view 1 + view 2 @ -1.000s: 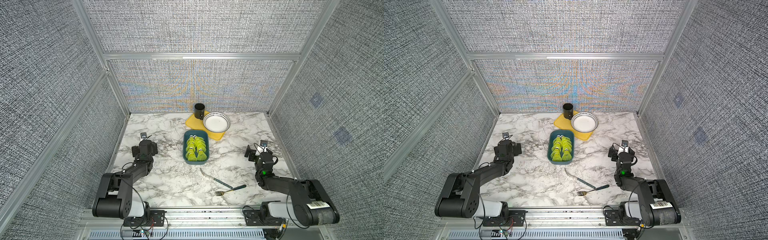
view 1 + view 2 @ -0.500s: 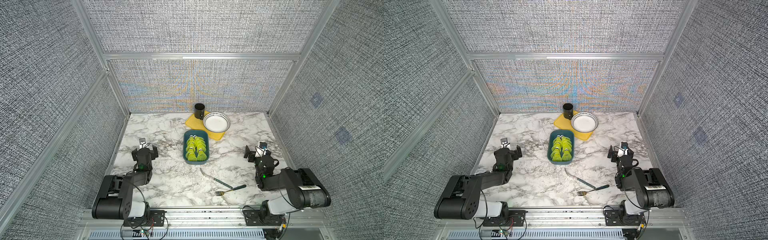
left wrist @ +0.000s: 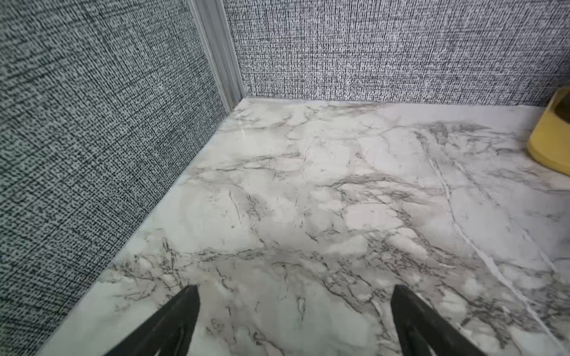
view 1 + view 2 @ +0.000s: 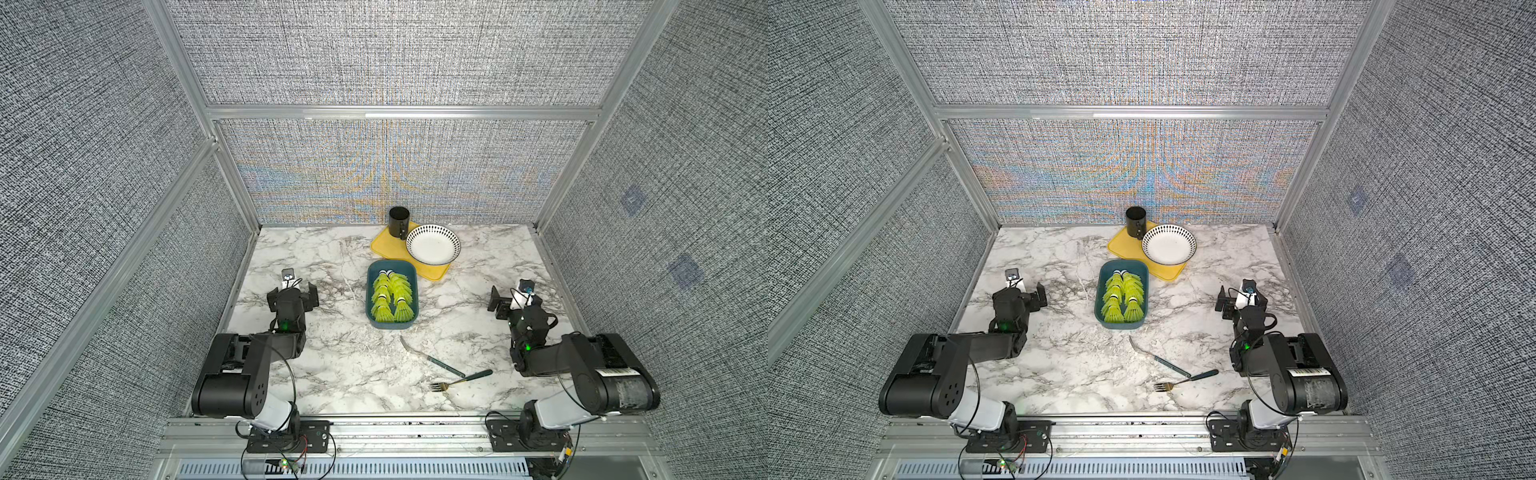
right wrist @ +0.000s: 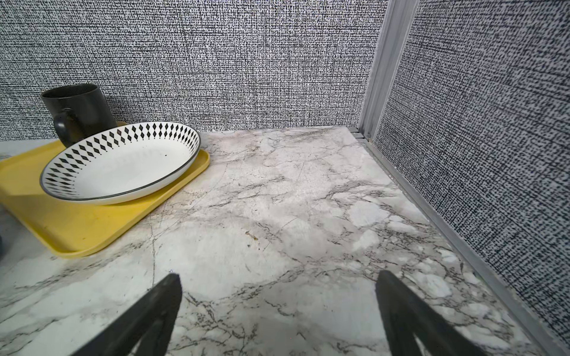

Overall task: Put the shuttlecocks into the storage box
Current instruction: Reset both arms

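The shuttlecocks (image 4: 392, 296) lie in two rows inside the box (image 4: 391, 325). The left gripper (image 4: 292, 291) and right gripper (image 4: 516, 297) sit at either side, well apart from it, jaws spread and empty.

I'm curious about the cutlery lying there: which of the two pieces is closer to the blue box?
The knife: its curved blade points toward the storage box. The fork, with gold tines, lies farther off, toward the front.
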You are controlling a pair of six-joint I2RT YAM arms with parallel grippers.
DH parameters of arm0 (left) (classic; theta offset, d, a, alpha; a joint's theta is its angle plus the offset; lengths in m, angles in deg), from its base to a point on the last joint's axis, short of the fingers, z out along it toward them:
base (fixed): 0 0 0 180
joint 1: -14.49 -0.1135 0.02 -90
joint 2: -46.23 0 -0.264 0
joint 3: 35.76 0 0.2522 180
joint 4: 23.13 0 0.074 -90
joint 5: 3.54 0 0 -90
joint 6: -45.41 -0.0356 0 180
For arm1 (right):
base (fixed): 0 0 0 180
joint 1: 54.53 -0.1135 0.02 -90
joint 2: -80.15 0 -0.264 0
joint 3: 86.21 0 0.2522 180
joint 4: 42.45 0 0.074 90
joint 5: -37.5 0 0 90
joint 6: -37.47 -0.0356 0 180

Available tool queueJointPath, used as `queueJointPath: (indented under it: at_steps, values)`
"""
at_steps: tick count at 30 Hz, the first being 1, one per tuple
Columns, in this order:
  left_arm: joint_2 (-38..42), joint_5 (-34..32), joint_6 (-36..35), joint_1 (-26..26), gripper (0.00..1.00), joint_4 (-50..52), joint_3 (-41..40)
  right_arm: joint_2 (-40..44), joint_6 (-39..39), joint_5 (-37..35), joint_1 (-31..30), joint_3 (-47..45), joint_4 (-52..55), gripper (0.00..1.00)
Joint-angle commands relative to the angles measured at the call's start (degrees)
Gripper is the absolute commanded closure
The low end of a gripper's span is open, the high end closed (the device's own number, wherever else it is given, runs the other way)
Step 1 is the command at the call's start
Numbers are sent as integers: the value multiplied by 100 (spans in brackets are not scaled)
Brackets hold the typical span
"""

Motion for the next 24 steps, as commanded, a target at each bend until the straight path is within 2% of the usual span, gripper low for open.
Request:
queueJointPath:
  at_steps: [1, 24]
  values:
    - [89, 42, -41, -11, 1, 137, 2, -8, 8, 21, -5, 32, -53, 1]
    - [78, 68, -85, 3, 1, 157, 21, 32, 17, 21, -14, 1, -92, 1]
